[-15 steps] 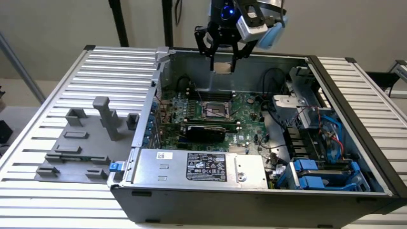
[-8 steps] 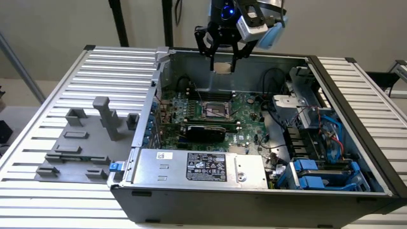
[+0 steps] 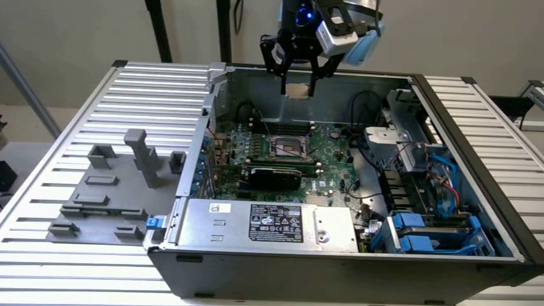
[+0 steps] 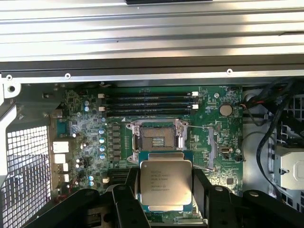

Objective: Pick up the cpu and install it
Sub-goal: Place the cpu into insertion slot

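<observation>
In the upper centre of the exterior view, the gripper (image 3: 297,93) is clamped on the cpu (image 3: 297,90), pinched flat between its fingers; the socket (image 3: 289,148) lies lower in frame, inside the computer case (image 3: 340,274).

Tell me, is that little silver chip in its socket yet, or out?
Out. The gripper holds the cpu above the open case, and the socket below it sits empty.

A plain beige wall (image 3: 68,32) spans the exterior view from ten to two o'clock. Black upright posts (image 3: 158,29) stand before it near eleven. A ribbed aluminium counter (image 3: 60,274), evenly lit, spreads below.
</observation>
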Tool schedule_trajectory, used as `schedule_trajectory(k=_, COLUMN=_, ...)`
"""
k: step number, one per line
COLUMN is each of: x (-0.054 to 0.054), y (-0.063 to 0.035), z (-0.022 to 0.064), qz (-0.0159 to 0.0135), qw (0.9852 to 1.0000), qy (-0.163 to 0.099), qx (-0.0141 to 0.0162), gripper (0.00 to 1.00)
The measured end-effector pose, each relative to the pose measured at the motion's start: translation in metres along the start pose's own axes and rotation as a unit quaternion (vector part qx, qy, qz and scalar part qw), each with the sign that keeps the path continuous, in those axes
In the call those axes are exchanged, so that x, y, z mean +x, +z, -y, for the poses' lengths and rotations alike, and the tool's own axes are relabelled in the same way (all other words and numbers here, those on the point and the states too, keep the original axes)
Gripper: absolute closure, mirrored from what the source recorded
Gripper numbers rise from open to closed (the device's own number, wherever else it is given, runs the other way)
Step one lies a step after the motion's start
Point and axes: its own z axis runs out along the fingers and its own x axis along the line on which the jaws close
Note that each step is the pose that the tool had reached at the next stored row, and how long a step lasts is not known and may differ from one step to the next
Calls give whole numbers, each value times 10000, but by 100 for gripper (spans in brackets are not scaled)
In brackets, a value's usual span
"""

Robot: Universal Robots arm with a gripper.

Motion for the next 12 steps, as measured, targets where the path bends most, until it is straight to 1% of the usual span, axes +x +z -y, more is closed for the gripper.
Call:
schedule_trajectory(k=1, x=4, y=1, z=0, qz=1, qw=10000, qy=10, qx=-1, gripper=45)
schedule_trajectory(k=2, x=4, y=1, z=0, qz=1, qw=10000, qy=73, qx=0, gripper=45)
schedule_trajectory(k=4, x=4, y=4, z=0, qz=6, qw=9997, qy=253, qx=4, gripper=45)
schedule_trajectory(k=6, x=5, y=7, z=0, qz=10, qw=9991, qy=433, qx=6, gripper=45)
schedule_trajectory(k=9, x=5, y=12, z=0, qz=16, qw=9975, qy=710, qx=12, gripper=45)
schedule_trajectory(k=12, x=5, y=17, z=1, qz=22, qw=9952, qy=979, qx=17, gripper=45)
